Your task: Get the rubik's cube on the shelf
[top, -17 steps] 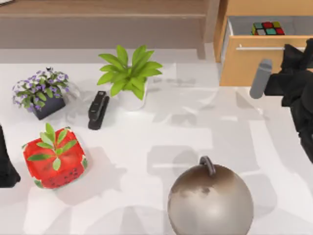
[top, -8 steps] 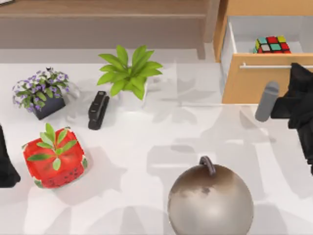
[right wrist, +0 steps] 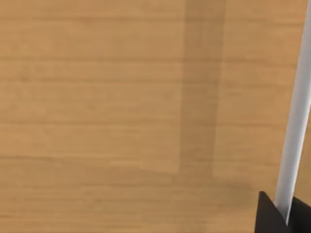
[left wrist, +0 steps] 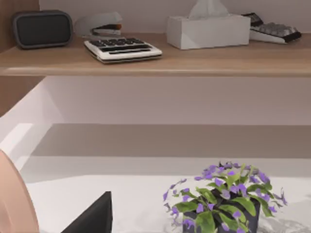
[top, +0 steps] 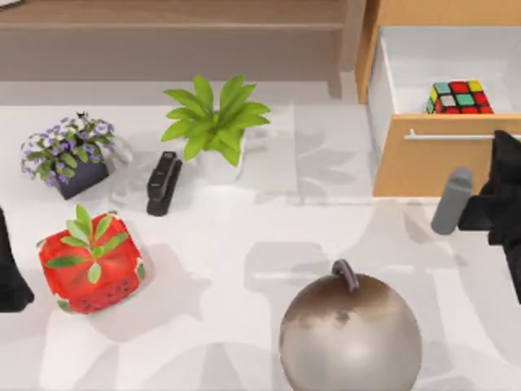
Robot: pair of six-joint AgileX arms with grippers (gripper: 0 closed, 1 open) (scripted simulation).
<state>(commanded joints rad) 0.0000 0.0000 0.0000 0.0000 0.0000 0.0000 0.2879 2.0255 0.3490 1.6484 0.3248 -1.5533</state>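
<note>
One drawer (top: 444,163) is sliding farther out of the orange-tan cabinet (top: 368,49) at the table's right than it stood a second ago, its wooden front now sitting lower in the top view and more of its pale floor showing. My right gripper (top: 509,142) is at the drawer's silver bar handle (top: 452,136), having travelled toward the near edge along with the front; in my right wrist view the handle (right wrist: 294,131) is running between my two dark fingers (right wrist: 267,216), so I am clamping on it. The rubik's cube (top: 459,97) is lying inside the open drawer, near its front wall, and it is riding forward with the drawer from where it sat before. The shelf (top: 175,16) is spanning the back of the table to the left of the cabinet; in my left wrist view its board (left wrist: 160,60) is carrying a small black speaker (left wrist: 43,28), a stapler (left wrist: 98,24), a calculator (left wrist: 123,48), a tissue box (left wrist: 208,29) and a keyboard (left wrist: 272,28). My left arm (top: 10,269) is staying parked at the table's left edge, and I cannot tell how its fingers are standing. Unmoved on the table are the strawberry-patterned cube (top: 89,265), the purple flower pot (top: 67,155), the black stapler (top: 163,182), the green plant (top: 216,122) and the metal kettlebell (top: 350,330).
</note>
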